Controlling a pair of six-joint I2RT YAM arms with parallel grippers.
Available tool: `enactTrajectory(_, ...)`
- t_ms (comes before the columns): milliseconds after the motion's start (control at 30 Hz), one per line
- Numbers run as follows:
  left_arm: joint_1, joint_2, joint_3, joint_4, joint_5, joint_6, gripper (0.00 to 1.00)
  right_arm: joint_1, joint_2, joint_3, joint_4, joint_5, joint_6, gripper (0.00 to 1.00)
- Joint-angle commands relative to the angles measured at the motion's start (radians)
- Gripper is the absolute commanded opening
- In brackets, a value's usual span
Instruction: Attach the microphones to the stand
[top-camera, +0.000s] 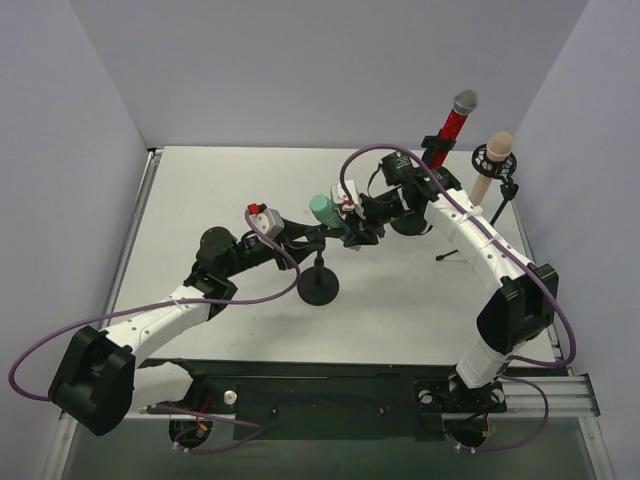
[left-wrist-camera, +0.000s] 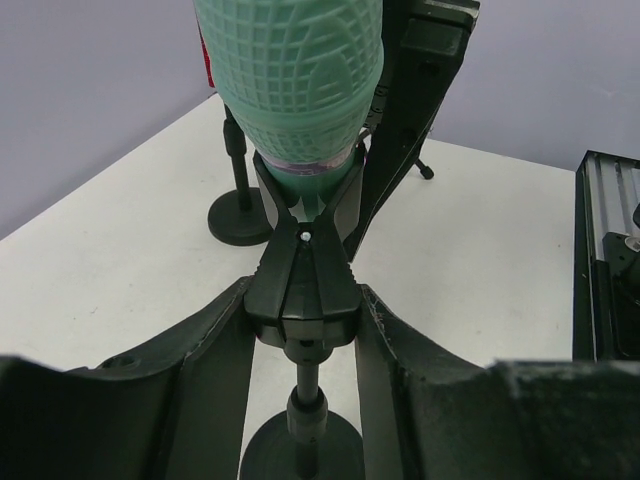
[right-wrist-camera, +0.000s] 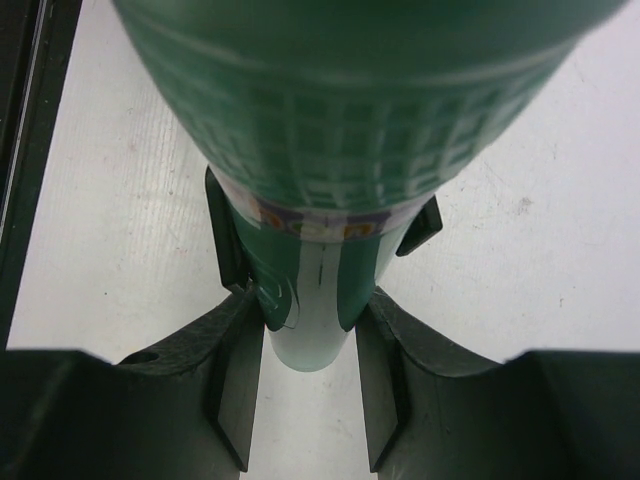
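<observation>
**Mint-green microphone at the centre stand clip**

The mint-green microphone lies tilted just above the middle of the top view, its head pointing to the upper left. The head is a bulbous plastic moulding embossed with a square grid. Below a narrow lilac band it tapers to a smooth, round handle.

The right gripper is clenched on that handle, with one matte black finger pressed against each side. The arm reaches in from the lower right of the top view.

The left gripper is clenched on the spring clip, a black plastic clamp with a central pivot pin. Its two curved jaws stand on either side of the microphone's tapered neck. The clip sits on a thin rod rising from the stand, which has a flat, round black base.

At the upper right of the top view, the red microphone, glittery with a silver mesh head, stands upright in its own black clip. Just to its right, the peach-pink microphone sits in a black ring mount. The table is matte white and lightly scuffed.
</observation>
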Motion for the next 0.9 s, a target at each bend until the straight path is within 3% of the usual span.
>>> enactTrajectory(0, -0.002, 0.003, 0.025, 0.07, 0.033, -0.049, 0.11, 0.031, 0.009, 0.004, -0.036, -0.097, -0.036, 0.0)
enactTrajectory(67, -0.002, 0.001, 0.023, 0.075, 0.03, -0.058, 0.19, 0.039, 0.007, -0.004, -0.034, -0.099, -0.031, 0.01)
enactTrajectory(133, -0.002, -0.003, 0.02, 0.076, 0.027, -0.066, 0.3, 0.039, 0.01, -0.004, -0.034, -0.102, -0.022, 0.08)
enactTrajectory(233, 0.0, -0.016, 0.015, 0.081, 0.022, -0.072, 0.53, 0.03, 0.006, -0.005, -0.036, -0.12, 0.009, 0.28)
enactTrajectory(367, -0.002, -0.034, 0.006, 0.078, 0.013, -0.074, 0.69, 0.014, 0.001, -0.007, -0.036, -0.153, 0.032, 0.36)
enactTrajectory(667, -0.002, -0.088, -0.026, 0.067, 0.001, -0.074, 0.83, 0.002, 0.007, 0.002, -0.037, -0.17, 0.084, 0.48)
enactTrajectory(700, 0.0, -0.097, -0.028, 0.061, -0.001, -0.072, 0.83, -0.001, 0.01, 0.01, -0.037, -0.168, 0.098, 0.55)
enactTrajectory(733, 0.0, -0.108, -0.029, 0.047, -0.001, -0.066, 0.83, -0.003, 0.014, 0.013, -0.037, -0.173, 0.105, 0.88)
enactTrajectory(867, 0.003, -0.166, -0.075, 0.029, -0.008, -0.057, 0.84, -0.021, -0.002, 0.016, -0.036, -0.173, 0.112, 0.96)
